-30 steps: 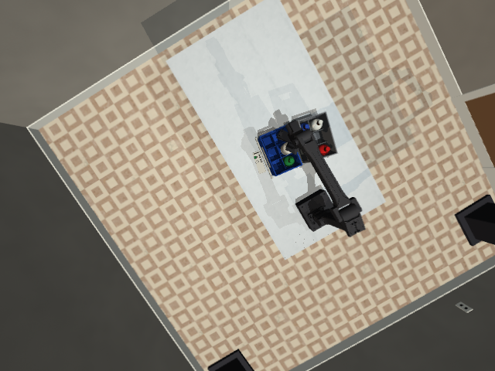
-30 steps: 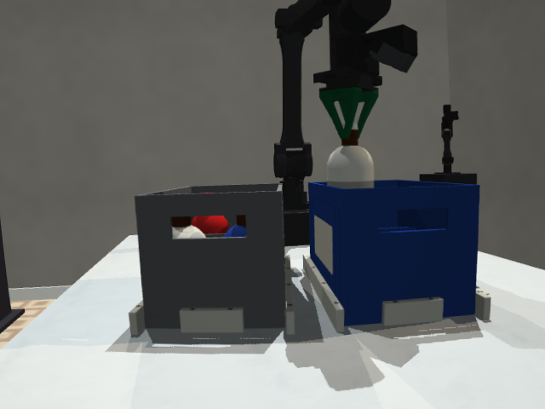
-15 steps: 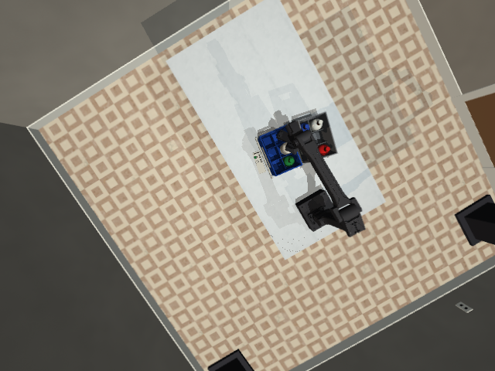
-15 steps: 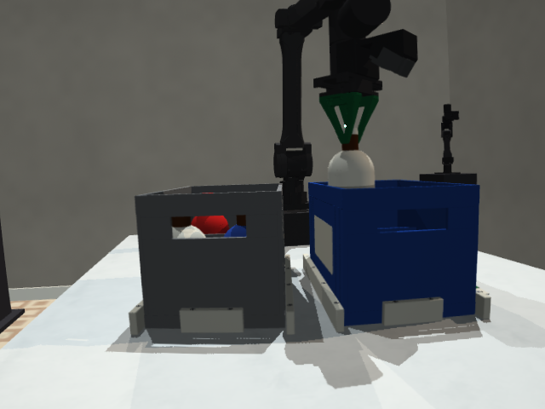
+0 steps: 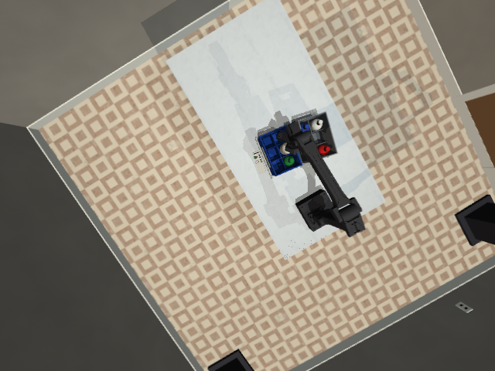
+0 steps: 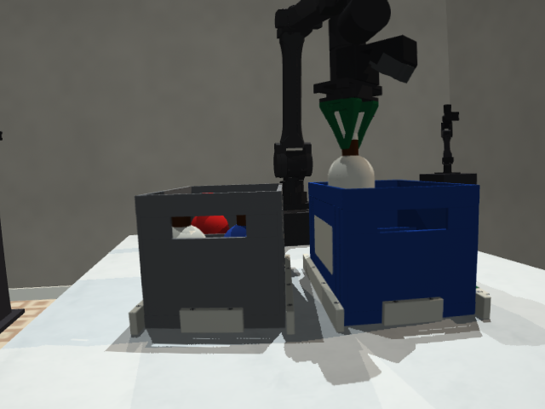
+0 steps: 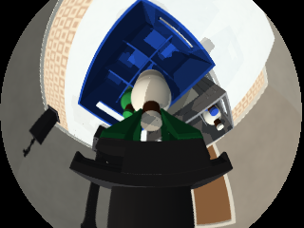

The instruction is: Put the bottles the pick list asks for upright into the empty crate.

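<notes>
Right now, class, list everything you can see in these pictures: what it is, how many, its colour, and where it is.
Table: one, white, on a checked floor.
Blue crate: one, beside the grey crate.
Grey crate: one, dark grey.
White bottle: one, held by its neck, partly lowered into the blue crate.
Green bottle: one, in the blue crate.
Other bottles: white, red, blue, in the grey crate.
Paper strip: one, beside the blue crate.
Arm: one, black.
End effector: one, green fingers shut on the bottle neck.
</notes>
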`<state>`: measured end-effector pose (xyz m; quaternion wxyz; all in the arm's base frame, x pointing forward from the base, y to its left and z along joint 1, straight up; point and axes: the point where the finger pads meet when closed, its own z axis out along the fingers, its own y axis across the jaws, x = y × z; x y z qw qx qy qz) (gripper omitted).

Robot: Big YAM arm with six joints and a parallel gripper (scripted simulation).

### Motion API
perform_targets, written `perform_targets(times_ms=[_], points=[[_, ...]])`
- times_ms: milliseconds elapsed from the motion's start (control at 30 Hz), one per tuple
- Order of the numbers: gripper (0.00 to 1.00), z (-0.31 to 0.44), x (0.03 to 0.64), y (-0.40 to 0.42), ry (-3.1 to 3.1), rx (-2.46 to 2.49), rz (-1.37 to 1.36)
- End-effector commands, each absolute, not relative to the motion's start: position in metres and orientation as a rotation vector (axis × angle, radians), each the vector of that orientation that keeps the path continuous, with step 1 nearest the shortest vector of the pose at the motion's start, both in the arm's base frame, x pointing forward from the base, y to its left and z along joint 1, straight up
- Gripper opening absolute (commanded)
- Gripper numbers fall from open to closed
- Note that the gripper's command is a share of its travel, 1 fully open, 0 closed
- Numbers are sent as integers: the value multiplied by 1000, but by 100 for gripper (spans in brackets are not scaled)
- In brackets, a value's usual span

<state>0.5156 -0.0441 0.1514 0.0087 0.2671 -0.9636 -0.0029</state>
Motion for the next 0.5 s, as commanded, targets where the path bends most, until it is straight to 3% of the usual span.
perform_targets(times_ms=[0, 467], points=[[0, 178, 526, -44, -3081, 852, 35], [0, 173, 532, -44, -3098, 857, 46]])
